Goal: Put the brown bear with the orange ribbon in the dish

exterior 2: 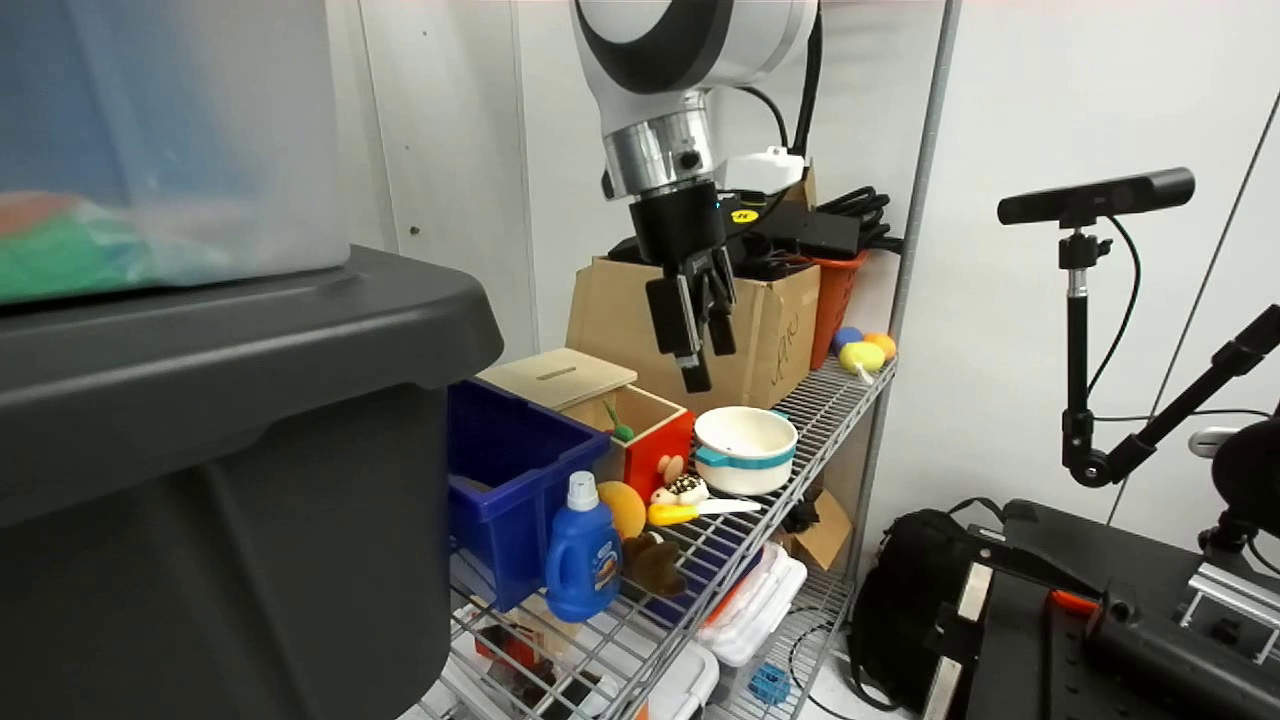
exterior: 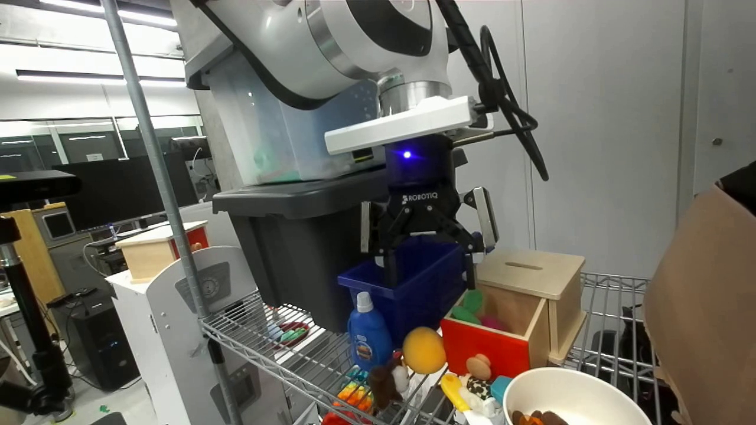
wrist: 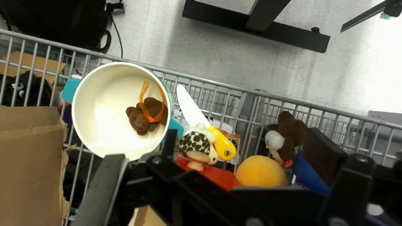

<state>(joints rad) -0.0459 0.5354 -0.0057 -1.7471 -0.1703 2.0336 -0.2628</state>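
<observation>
The brown bear with the orange ribbon (wrist: pixel 139 121) lies inside the dish, against the wall on the side nearer the toy knife, in the wrist view. In an exterior view only its top (exterior: pixel 538 418) shows at the bottom edge. The dish (wrist: pixel 97 119) is a cream-white bowl with teal handles on the wire shelf. It also shows in both exterior views (exterior: pixel 582 386) (exterior 2: pixel 745 481). My gripper (exterior: pixel 430 273) is open and empty, raised above the shelf near the blue bin. It also shows in the other views (exterior 2: pixel 708 357) (wrist: pixel 247 147). It is apart from the dish and the bear.
An orange ball (exterior: pixel 424 350), a blue bottle (exterior 2: pixel 583 560), a brown-and-white plush (wrist: pixel 287 135) and a yellow-handled toy knife (wrist: pixel 223 144) lie beside the dish. A wooden box with a red open drawer (exterior: pixel 487 348), blue bin (exterior 2: pixel 530 500), black tote (exterior: pixel 289 248) and cardboard box (exterior 2: pixel 690 310) stand around.
</observation>
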